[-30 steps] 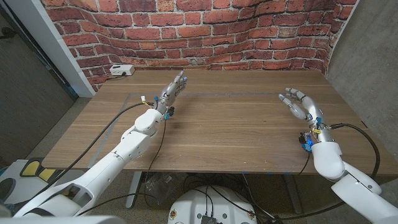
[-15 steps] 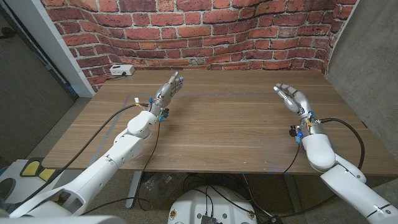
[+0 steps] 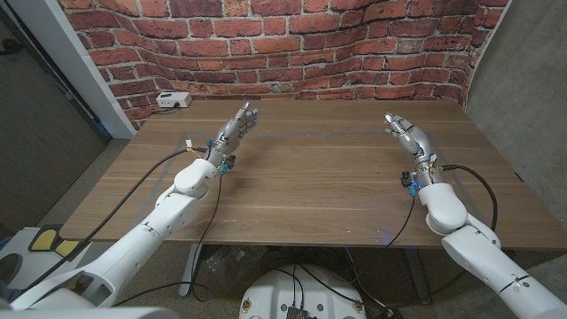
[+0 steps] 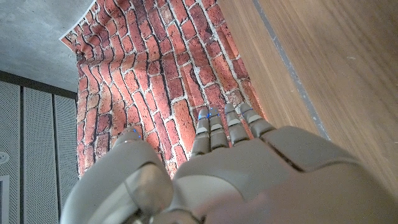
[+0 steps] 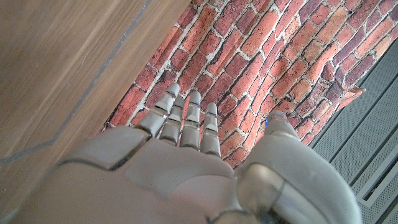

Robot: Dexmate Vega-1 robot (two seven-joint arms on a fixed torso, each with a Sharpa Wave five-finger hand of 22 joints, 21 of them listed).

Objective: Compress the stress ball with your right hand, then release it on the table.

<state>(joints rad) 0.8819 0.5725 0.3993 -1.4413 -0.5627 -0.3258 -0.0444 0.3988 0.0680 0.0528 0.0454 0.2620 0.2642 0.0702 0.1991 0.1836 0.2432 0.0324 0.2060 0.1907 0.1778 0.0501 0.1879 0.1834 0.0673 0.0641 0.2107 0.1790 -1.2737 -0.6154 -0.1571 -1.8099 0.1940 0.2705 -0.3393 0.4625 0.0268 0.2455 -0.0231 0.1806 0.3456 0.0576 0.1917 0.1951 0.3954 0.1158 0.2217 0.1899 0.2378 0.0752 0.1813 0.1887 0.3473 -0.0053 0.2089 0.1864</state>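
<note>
Illumination was even and moderately bright, seemingly from overhead, giving a soft sheen on the wooden table [image 3: 310, 177] between the left hand [image 3: 232, 133] and right hand [image 3: 409, 139] and only faint shadows beneath each arm. The brick wall [image 3: 292, 44] beyond both hands bowed noticeably toward the head view's edges, from ripples in the printed sheet. In both wrist views the near palm of each hand was soft and out of focus, fingertips [image 4: 211, 118] and bricks sharper.
</note>
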